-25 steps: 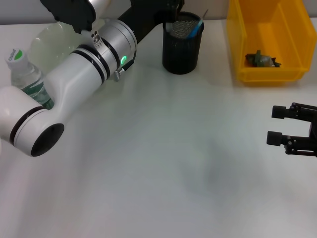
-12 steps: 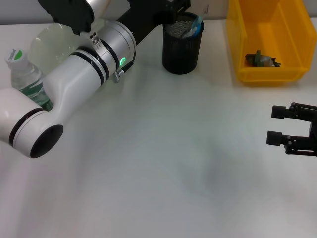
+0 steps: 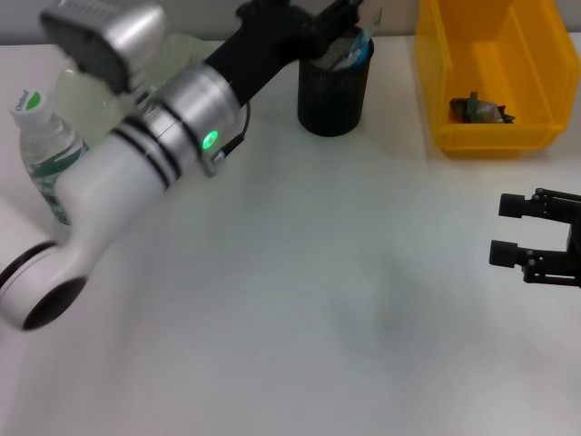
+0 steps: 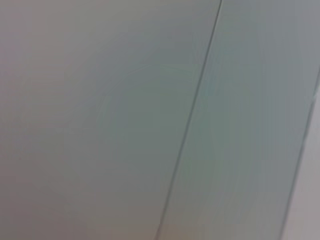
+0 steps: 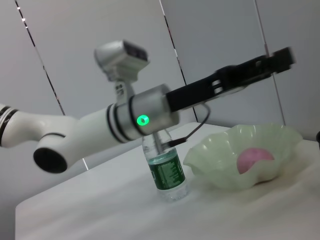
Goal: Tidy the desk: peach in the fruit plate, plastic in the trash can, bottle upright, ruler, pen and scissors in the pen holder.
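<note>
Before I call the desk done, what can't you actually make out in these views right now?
- Left tool: head view, blurred at the top edge above the pen holder; open or shut unclear.
- Pen holder contents: only a blue bit shows; mesh hides the rest.
- Left wrist view: only blank wall.
- Trash can item: too small to identify.

My white arm shell (image 3: 109,195) looks like glossy smooth plastic with a brushed-metal band. The black mesh pen holder (image 3: 334,91) appears matt wire. The yellow bin (image 3: 490,136) is shiny plastic, the pale green wavy fruit plate (image 5: 235,172) translucent and glossy, the clear bottle (image 5: 167,172) thin plastic, and the white bench (image 3: 318,300) matt and smooth.
</note>
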You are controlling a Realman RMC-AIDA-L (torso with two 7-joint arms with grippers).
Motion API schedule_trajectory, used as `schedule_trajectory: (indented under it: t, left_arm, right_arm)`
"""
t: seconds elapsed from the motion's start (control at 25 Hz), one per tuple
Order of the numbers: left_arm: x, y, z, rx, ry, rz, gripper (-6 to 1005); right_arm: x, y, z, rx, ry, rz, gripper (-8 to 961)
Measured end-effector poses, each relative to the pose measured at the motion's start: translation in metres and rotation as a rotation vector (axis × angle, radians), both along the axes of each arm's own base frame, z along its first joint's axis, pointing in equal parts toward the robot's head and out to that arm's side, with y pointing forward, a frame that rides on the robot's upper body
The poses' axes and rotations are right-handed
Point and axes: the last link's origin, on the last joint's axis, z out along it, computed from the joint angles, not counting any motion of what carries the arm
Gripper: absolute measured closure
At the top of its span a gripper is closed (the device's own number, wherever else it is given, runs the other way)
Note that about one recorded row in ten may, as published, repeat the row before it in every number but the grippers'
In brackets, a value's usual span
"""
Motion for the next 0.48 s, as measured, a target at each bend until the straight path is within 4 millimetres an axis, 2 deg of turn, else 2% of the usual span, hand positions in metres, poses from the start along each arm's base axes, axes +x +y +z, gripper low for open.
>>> schedule_trajectory:
  t: [0.2, 0.28, 0.32, 0.48]
  left_arm:
    - [-0.022, -0.034, 0.014, -0.069, -0.101, -0.093, 222]
    - [-0.039, -0.058, 0.027, -0.13, -0.133, -0.171, 216]
    - [-0.039, -0.058, 0.027, -0.13, -0.133, -0.171, 218]
    - [-0.059, -0.083, 0.039, -0.219, -0.081, -0.268, 223]
  right_arm:
    - [0.001, -0.003, 0.0, 0.005, 0.001, 0.008, 176]
    - [0.002, -0.007, 0.0, 0.01, 0.003, 0.032, 177]
    - [0.002, -0.007, 0.0, 0.01, 0.003, 0.032, 177]
    - [0.002, -0.012, -0.002, 0.007, 0.017, 0.062, 177]
